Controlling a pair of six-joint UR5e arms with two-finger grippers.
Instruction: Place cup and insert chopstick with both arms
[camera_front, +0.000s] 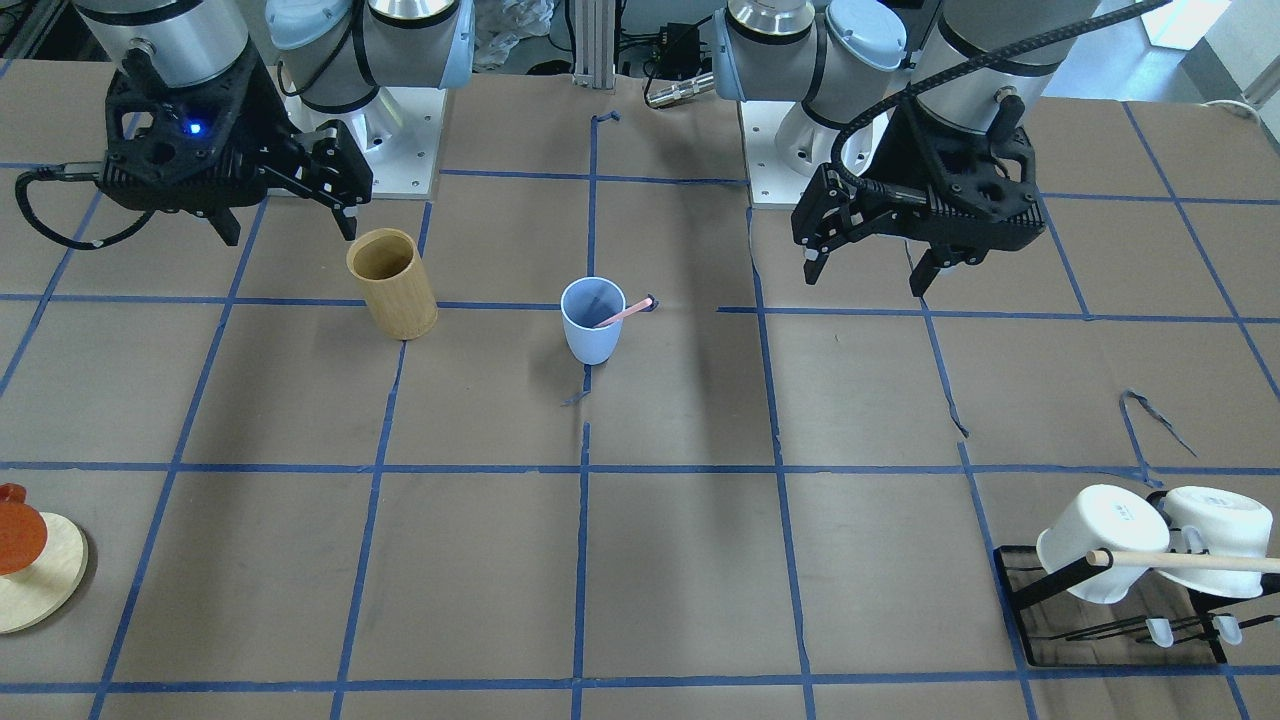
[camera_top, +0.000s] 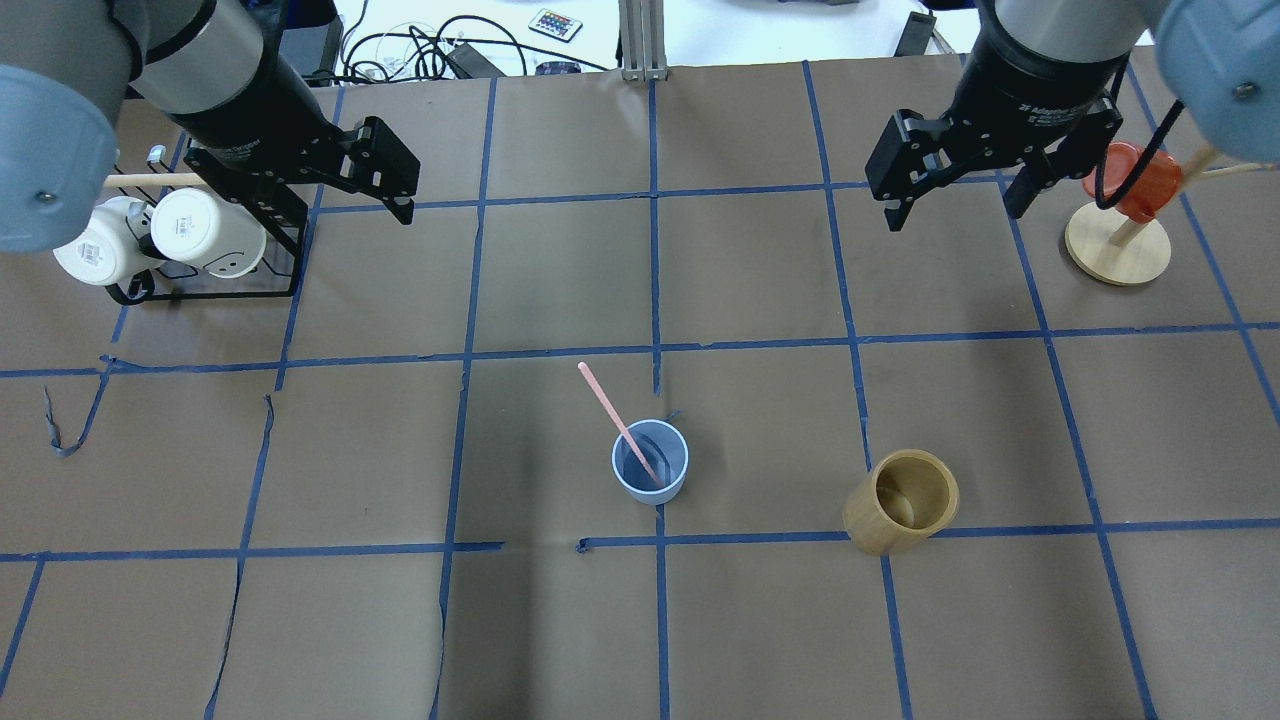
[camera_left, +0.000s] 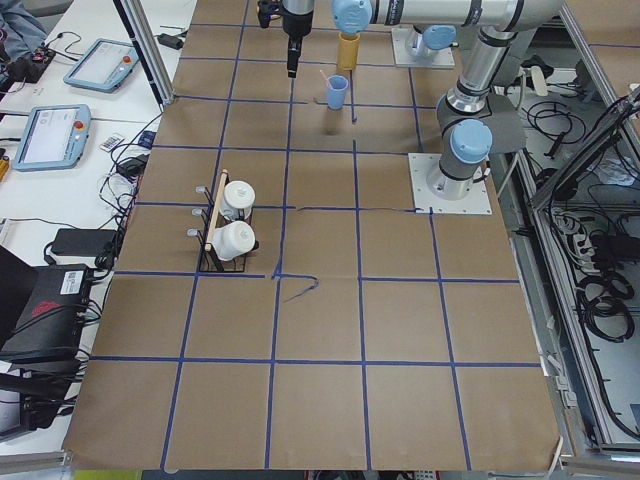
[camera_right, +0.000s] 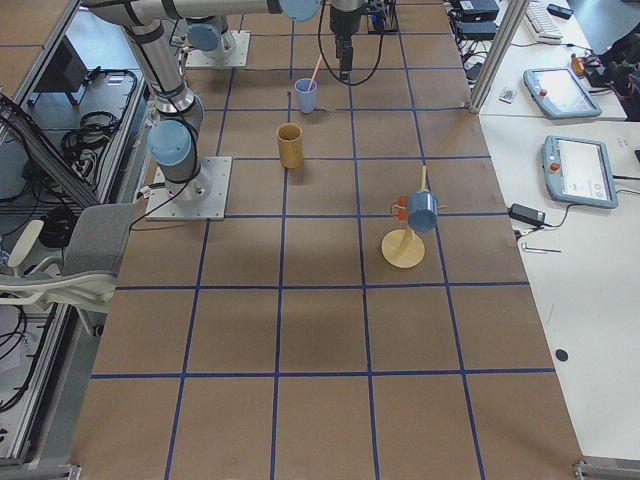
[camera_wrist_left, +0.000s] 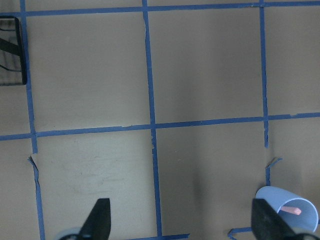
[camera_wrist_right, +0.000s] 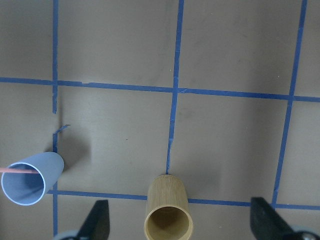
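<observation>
The light-blue cup (camera_front: 592, 325) stands upright near the table's middle; it also shows in the overhead view (camera_top: 650, 462). One pale-pink chopstick (camera_front: 622, 313) leans inside it and sticks out over the rim (camera_top: 612, 410). My left gripper (camera_front: 867, 275) is open and empty, raised well away from the cup on my left side; its wrist view (camera_wrist_left: 182, 225) shows the cup (camera_wrist_left: 287, 210) at the lower right. My right gripper (camera_front: 290, 230) is open and empty, raised beyond the bamboo cylinder (camera_front: 392, 283); its wrist view (camera_wrist_right: 182, 225) shows the cup (camera_wrist_right: 31, 177) at the lower left.
The tan bamboo cylinder (camera_top: 900, 500) stands upright to the right of the cup. A black rack with two white mugs (camera_top: 160, 235) and a long wooden rod sits at the far left. A round wooden stand (camera_top: 1117, 245) with an orange cup sits at the far right.
</observation>
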